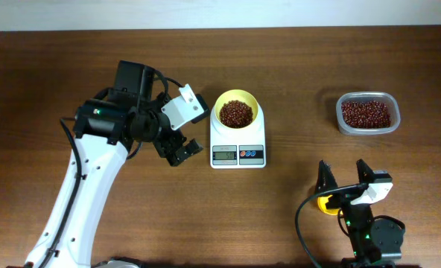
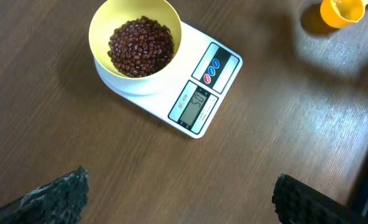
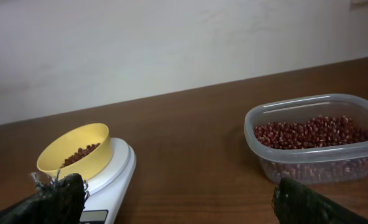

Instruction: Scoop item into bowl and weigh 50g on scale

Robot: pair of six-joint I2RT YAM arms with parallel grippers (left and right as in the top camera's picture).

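A dark brown wooden table (image 1: 295, 59) fills the overhead view, with a pale wall along the top edge.

On the left, a white and black robot arm (image 1: 86, 171) reaches up from the lower left corner. Its left gripper (image 1: 182, 153) sits just left of the scale, claw spread wide with nothing between the fingers.

At the lower right, the right gripper (image 1: 345, 177) on its shorter black arm points toward the top of the frame. Its claw is also spread wide and holds nothing.

At the upper right stands a clear rounded-rectangular plastic tub (image 1: 340, 112), filled with reddish-brown beans (image 1: 366, 114).

In the centre stands the white digital scale (image 1: 238, 149). The left wrist view shows its grey display (image 2: 197, 104) with dark digits that appear to read 50. Small print beside the display is too small to read. Next to the display is a panel with a red and two blue buttons (image 1: 251, 154).

The pale-yellow bowl (image 1: 220, 104) sits on the scale's platform, upright. It holds a mound of the same small beans.

A small bright-yellow scoop (image 1: 326, 202) lies on the table at the lower right, partly hidden under the right gripper's body and not between its fingers.
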